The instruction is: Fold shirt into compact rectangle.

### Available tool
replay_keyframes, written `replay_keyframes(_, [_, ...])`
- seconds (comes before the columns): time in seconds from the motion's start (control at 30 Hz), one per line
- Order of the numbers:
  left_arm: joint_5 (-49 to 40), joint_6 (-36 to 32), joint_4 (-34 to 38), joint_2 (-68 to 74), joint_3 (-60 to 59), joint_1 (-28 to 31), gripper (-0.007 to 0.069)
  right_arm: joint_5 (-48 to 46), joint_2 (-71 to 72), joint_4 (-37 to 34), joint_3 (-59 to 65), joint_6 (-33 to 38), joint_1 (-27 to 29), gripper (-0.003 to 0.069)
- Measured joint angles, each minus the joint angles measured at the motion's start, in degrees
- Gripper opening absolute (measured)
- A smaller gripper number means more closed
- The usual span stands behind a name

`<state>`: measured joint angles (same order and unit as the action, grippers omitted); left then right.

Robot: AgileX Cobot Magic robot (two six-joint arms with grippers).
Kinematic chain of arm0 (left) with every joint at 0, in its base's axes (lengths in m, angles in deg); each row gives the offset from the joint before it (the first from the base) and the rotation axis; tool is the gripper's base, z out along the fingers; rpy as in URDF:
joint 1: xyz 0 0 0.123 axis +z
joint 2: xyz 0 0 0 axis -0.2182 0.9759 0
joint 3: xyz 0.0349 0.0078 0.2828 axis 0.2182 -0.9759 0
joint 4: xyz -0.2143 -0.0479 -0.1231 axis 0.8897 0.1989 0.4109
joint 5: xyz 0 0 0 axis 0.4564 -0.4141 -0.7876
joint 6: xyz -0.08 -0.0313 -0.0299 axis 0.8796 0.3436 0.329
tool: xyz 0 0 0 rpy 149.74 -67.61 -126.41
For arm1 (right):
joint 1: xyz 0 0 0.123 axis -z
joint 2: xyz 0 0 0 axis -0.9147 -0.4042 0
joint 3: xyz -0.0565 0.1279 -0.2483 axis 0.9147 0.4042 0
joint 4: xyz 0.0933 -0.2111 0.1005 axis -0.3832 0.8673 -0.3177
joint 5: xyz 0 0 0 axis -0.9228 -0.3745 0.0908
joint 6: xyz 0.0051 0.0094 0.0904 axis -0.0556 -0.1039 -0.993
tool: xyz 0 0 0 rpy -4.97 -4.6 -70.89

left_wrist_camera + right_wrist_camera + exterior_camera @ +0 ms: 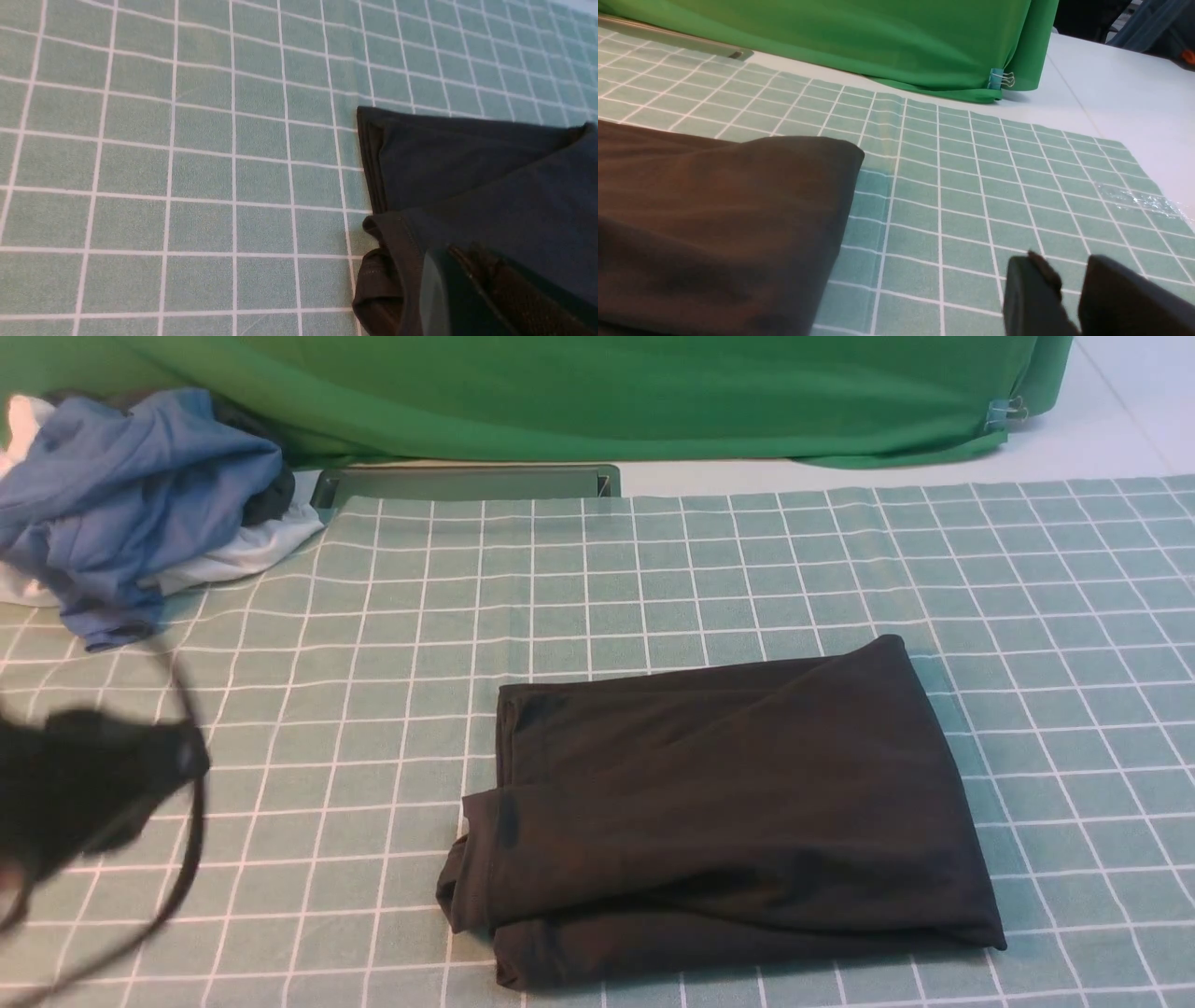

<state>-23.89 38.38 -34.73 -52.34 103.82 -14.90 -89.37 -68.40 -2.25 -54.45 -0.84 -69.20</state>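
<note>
The black shirt [728, 812] lies folded into a rough rectangle on the checked cloth, right of centre, with a bunched edge at its near left corner. My left gripper [140, 756] is a dark blur at the left edge, well clear of the shirt. In the left wrist view my left gripper [448, 256] is shut with nothing in it, and the shirt [490, 186] lies beyond it. My right gripper [1064, 266] hangs over bare cloth to the right of the shirt [714, 210], its fingers [1027, 289] a little apart and empty. It is out of the front view.
A pile with a blue garment [121, 495] and a white garment [243, 551] sits at the back left. Green drape [597, 392] and a metal strip [467, 483] line the back. The checked tablecloth [373, 663] ends near a taped corner [1139, 200].
</note>
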Motion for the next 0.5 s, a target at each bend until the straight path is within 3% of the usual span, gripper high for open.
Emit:
replay_keyframes(0.1, [6.01, -0.17, 2.67, -13.23, -6.80, 0.00, 0.0016, 0.00, 0.00, 0.00, 0.00, 0.00, 0.00, 0.0202])
replay_keyframes(0.23, [7.29, -0.19, 3.75, -24.94, -9.21, 0.00, 0.0016, -0.02, 0.00, 0.00, 0.00, 0.00, 0.00, 0.0213])
replay_keyframes(0.5, [7.07, -0.19, 4.01, -34.51, -9.44, 0.00, 0.0016, -0.02, 0.00, 0.00, 0.00, 0.00, 0.00, 0.0235])
